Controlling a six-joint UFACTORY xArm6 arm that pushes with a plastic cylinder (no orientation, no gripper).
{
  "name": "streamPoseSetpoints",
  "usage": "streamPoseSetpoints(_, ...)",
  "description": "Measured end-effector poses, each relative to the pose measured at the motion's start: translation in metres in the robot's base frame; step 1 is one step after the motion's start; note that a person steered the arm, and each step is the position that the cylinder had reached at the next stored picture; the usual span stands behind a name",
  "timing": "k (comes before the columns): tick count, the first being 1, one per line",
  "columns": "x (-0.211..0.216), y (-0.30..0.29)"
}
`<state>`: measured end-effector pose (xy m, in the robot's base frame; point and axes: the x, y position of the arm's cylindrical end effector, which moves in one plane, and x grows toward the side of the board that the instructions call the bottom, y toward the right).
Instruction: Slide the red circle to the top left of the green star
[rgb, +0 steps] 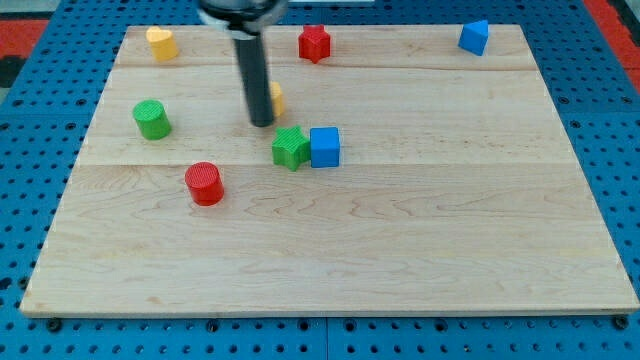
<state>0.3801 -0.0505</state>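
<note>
The red circle (204, 183) lies on the wooden board at the view's left of centre. The green star (290, 147) sits to its upper right, touching a blue cube (325, 146) on its right side. My tip (262, 123) is above and slightly left of the green star, apart from it, and well to the upper right of the red circle. The rod hides most of a yellow block (277, 99) right behind it.
A green circle (152, 119) lies at the left. A yellow heart (161, 42) is at the top left, a red star-like block (314, 43) at the top centre, a blue block (475, 37) at the top right. The board's edges border a blue pegboard.
</note>
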Motion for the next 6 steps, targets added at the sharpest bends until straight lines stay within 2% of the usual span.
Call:
streamPoseSetpoints(1,0.042,0.001)
streamPoseSetpoints(3,0.057,-0.117)
streamPoseSetpoints(4,0.117,-0.102)
streamPoseSetpoints(5,0.128,0.007)
streamPoseSetpoints(6,0.134,-0.022)
